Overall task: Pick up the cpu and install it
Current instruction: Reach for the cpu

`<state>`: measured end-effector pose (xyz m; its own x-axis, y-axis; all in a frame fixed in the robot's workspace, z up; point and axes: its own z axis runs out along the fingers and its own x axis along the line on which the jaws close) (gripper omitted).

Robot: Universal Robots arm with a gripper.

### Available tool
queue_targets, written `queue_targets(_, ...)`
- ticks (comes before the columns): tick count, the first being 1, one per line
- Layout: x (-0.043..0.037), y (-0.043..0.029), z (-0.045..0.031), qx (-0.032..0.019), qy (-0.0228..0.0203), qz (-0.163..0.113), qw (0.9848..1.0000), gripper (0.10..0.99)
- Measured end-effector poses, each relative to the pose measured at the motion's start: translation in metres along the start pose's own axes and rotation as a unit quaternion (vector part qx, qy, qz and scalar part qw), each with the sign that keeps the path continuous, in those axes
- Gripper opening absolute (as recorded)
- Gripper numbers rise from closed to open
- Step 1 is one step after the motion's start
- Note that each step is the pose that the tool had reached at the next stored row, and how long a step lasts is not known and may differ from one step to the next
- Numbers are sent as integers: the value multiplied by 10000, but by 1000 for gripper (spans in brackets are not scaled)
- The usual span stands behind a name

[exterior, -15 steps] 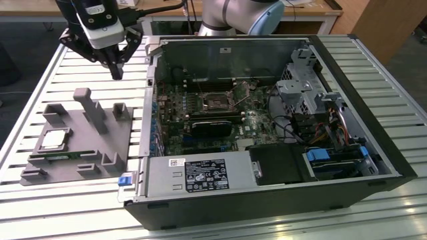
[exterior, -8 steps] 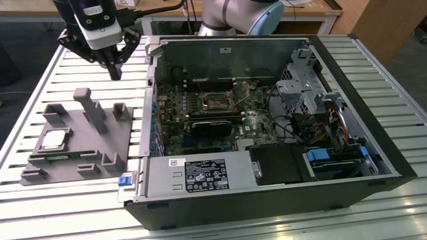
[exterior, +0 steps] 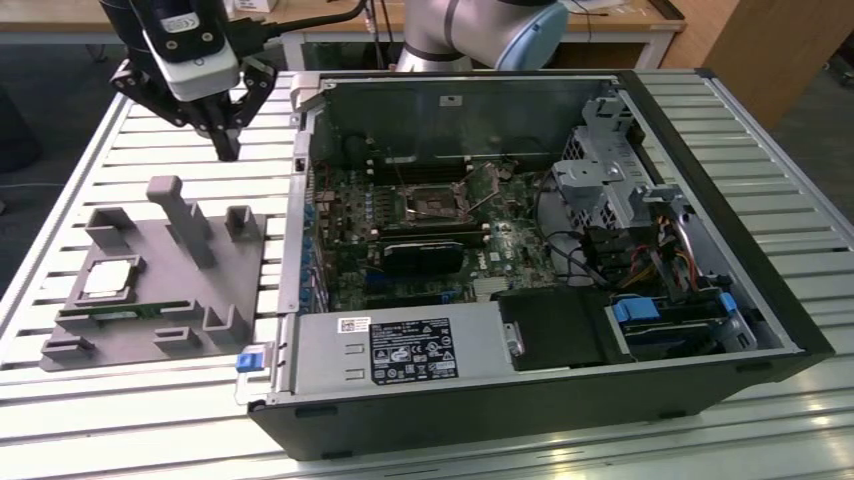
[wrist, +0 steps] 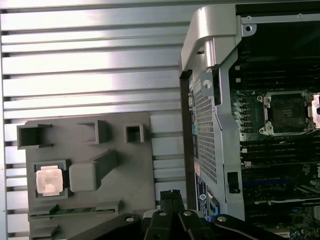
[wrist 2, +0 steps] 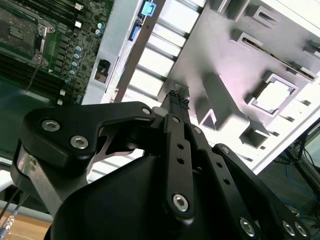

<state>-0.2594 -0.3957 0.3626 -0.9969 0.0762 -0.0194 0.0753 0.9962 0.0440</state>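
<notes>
Slatted metal tabletop (exterior: pixel 160 140) carries everything. The biggest item is the open computer case (exterior: pixel 534 410), lying on its side with the panel off. That leaves the motherboard (exterior: pixel 400 215) facing up, reachable from above.

Inside the case:
- The socket (exterior: pixel 434 203) sits near the middle of the board. In the first wrist view the socket (wrist: pixel 286 113) looks bare, with no chip seated, and I judge it to be the install spot.
- A silver power supply box (exterior: pixel 400 350) sits along the near wall.
- Cables and a drive cage are toward the exterior view's right.

On the exterior view's left, beside the case, is a grey fixture tray (exterior: pixel 254 270). It has moulded pockets and upright posts, likely to keep parts at fixed, repeatable spots. The cpu (exterior: pixel 110 279) lies flat in a square pocket on the side of the tray away from the case, metal top up. Both wrist views agree: cpu (wrist: pixel 49 180), (wrist 2: pixel 274 96). A green memory stick (exterior: pixel 127 312) stands on edge in a slot just beside that pocket. The other pockets look empty.

My fingers (exterior: pixel 226 150) are pinched together tip to tip with nothing between them. They point down above the tabletop near the tray and the case wall, touching neither and well apart from the cpu. Pickup is not yet done.
</notes>
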Motion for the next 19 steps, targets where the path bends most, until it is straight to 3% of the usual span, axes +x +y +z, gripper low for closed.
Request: queue_targets(19,79,-7,24,0,1,0,10000,114)
